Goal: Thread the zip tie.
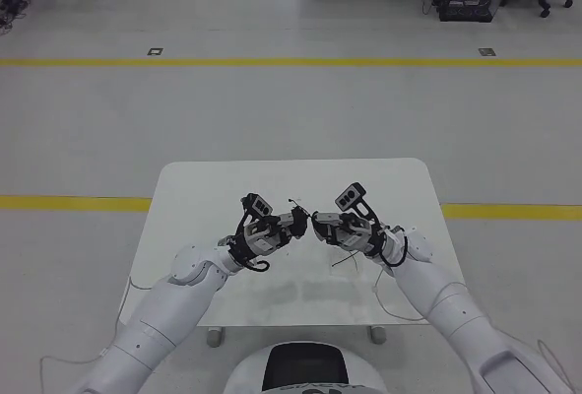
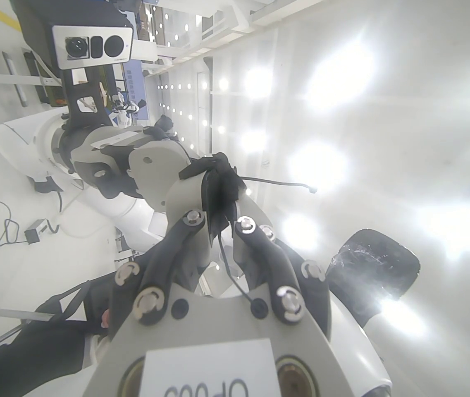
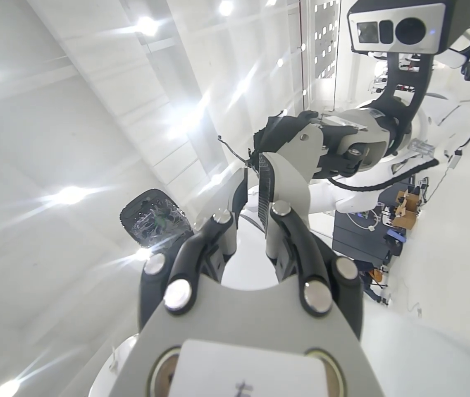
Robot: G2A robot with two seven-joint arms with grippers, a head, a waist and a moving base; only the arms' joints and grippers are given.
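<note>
Fingers (image 2: 183, 200) of left gripper (image 2: 220, 185) and right gripper (image 3: 253, 167) pinch shut on thin black plastic zip tie (image 2: 278, 184) above white desk (image 1: 202, 197); apparently aligning, next likely needs tail fed squarely into head.

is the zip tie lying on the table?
No: the left wrist view shows the zip tie pinched in the left claw, its free end sticking out in mid-air.
</note>
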